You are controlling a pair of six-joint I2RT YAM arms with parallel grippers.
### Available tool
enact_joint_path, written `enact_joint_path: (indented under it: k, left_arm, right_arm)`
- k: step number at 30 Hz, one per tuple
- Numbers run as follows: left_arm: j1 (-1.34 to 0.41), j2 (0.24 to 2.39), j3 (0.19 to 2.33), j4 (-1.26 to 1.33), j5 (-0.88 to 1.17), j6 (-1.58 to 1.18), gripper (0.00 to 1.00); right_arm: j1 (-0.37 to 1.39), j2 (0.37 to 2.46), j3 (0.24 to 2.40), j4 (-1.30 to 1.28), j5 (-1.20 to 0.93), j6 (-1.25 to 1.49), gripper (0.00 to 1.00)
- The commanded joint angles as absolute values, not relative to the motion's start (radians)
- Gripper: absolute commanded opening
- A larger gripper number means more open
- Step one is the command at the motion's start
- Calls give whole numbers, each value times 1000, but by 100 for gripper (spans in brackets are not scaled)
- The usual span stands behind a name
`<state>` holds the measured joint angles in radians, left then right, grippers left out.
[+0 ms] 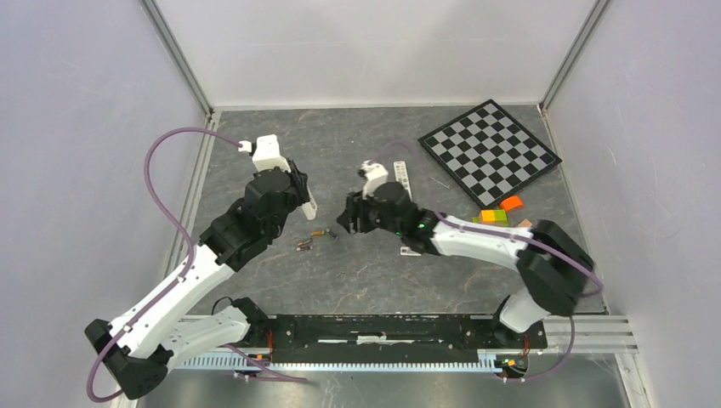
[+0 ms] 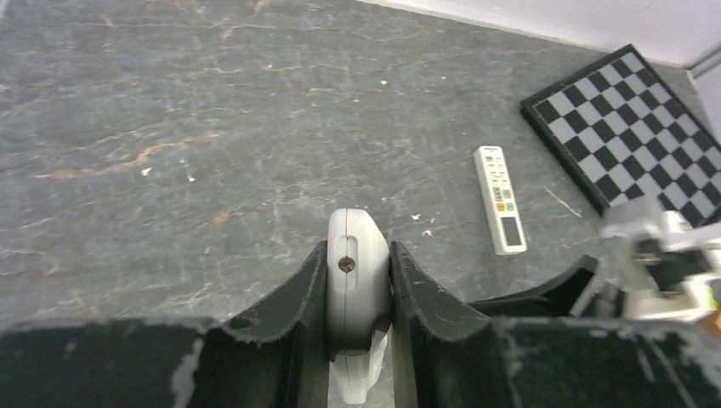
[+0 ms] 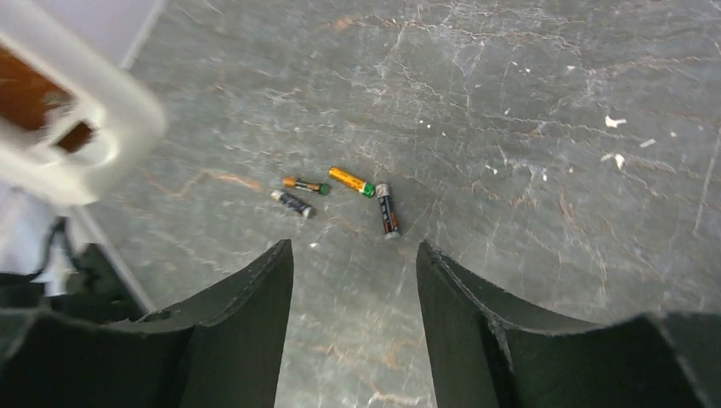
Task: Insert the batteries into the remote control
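Observation:
My left gripper is shut on a white remote control, held end-on off the table; it shows as a white strip in the top view. In the right wrist view its open back faces my right gripper. Several small batteries with gold and dark bodies lie loose on the table just ahead of my right gripper, which is open and empty. In the top view the batteries lie between my left gripper and my right gripper.
A second white remote lies face up behind the right arm, also in the left wrist view. A checkerboard lies at the back right, coloured blocks beside it. A small white cover piece lies under the right forearm.

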<state>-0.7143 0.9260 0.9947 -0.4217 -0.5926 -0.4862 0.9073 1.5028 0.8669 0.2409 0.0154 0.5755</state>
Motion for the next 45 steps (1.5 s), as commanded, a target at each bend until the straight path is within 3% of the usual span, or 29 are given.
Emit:
enact_joint_path:
  k: [1,8,17,22,27,34,39,45]
  left_arm:
    - [-709,877,1039,-467,-696,-452,2]
    - [-708,811,1035,-483,-678,-447,2]
    - [-707,778,1039,-485,-641,-446,2]
    - [-708,773,1040,-485,-640,-443,2]
    - [-707,770,1040,-485,-637,-440,2]
    - [-707,772,1040,-485,-632,-440,2]
    - [-707,773,1040,-485,-628,-440,2]
    - [-707,788,1033,-482,-591,-445,2]
  right_arm:
    - [978,1677,1060,94,184,364,60]
    - [1053,1935,1303,-60,273,230,55]
    - [1062,2100,1504,-230,310,239,50]
    - [1061,2154,1575,-312,316,250,42]
    - [1056,2172,1583,-357,301,275,30]
    - [1044,2193,1591,-387,255,274,30]
    - [1036,2185,1591,-418,303,292,13]
    - [1016,2067,1481,-345,364,326,6]
